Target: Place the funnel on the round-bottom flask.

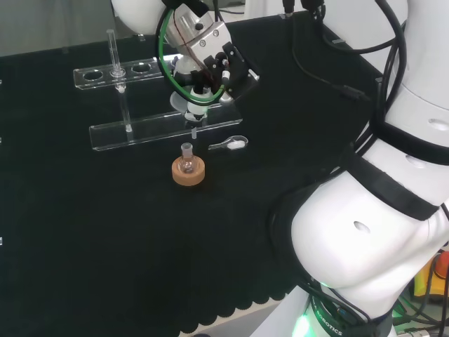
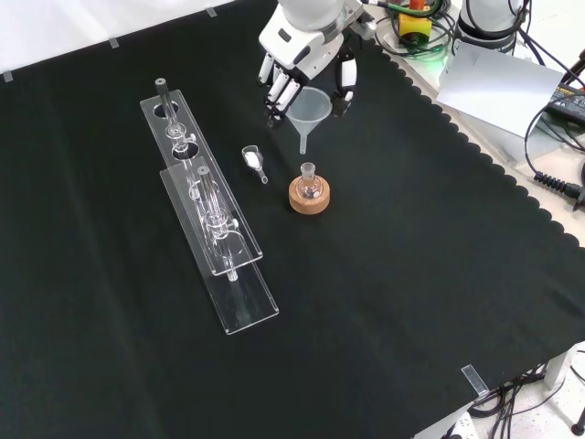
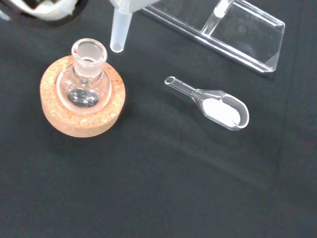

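Black cloth covers the bench [image 2: 411,302], and on it, in the front view, a clear rack [image 2: 206,215] runs down the left side while a small round-bottom flask [image 2: 308,183] sits upright in a cork ring [image 2: 309,197] near the middle. Between rack and flask lies a little glass scoop [image 2: 253,162] with white powder in its bowl.

Above the flask, the hand [image 2: 306,55] has its fingers curled round the rim of a translucent funnel [image 2: 309,114], cone up and stem pointing down. In the wrist view the stem's tip [image 3: 118,37] hangs just beside the flask's open neck [image 3: 89,49], clear of it and not yet inside. So the funnel is in the air, near the mouth, and the seating step is not done.

As for handling, the funnel looks like thin plastic: light, fairly stiff, smooth and likely slippery. Taking it by the wide rim, as the hand does, seems the sensible hold, since it leaves the stem free and visible. A tilt in the hold would swing the tip aside, though.

The flask is the delicate piece. It appears to be glass, small and light, resting loose in the cork ring, so a sideways knock from the stem could tip it or push the ring along the cloth. The neck is narrow, barely wider than the stem, so I judge the stem must be centred over the mouth before it goes down.
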Motion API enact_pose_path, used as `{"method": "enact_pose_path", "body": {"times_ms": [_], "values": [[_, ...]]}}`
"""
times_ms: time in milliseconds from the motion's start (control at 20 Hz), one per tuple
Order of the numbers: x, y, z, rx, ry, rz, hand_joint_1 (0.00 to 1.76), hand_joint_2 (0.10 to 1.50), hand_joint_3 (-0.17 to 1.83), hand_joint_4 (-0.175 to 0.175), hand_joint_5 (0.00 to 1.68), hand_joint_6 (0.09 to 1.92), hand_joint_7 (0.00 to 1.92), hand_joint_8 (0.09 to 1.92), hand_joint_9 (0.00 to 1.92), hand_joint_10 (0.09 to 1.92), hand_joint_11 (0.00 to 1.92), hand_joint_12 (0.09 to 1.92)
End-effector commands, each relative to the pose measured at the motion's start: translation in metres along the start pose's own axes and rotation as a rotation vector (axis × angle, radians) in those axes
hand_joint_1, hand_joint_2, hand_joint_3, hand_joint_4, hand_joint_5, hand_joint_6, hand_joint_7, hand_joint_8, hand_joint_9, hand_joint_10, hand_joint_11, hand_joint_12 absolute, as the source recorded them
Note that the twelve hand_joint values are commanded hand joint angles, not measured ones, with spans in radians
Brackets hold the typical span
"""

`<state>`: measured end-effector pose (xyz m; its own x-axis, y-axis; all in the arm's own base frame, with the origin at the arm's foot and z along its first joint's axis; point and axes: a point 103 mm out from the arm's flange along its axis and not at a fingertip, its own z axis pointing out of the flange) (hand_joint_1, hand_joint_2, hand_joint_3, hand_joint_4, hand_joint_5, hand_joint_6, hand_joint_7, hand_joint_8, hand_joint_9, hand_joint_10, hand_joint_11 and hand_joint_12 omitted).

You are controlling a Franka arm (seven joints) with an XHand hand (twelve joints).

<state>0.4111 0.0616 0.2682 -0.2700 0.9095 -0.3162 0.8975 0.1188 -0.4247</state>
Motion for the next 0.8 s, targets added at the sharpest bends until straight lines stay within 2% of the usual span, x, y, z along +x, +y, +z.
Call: {"method": "enact_pose_path", "body": {"times_ms": [50, 400, 800], "values": [[0.007, 0.003, -0.001, 0.008, 0.004, -0.012, 0.9, 0.75, 0.63, -0.028, 0.72, 0.84, 0.7, 0.73, 1.16, 0.4, 0.82, 1.09], [0.014, 0.007, -0.003, 0.006, -0.003, -0.028, 0.9, 0.75, 0.63, -0.029, 0.72, 0.84, 0.7, 0.73, 1.17, 0.39, 0.82, 1.08], [0.017, 0.014, 0.004, 0.032, -0.01, -0.028, 0.9, 0.75, 0.63, -0.031, 0.72, 0.84, 0.7, 0.73, 1.17, 0.39, 0.83, 1.08]]}}
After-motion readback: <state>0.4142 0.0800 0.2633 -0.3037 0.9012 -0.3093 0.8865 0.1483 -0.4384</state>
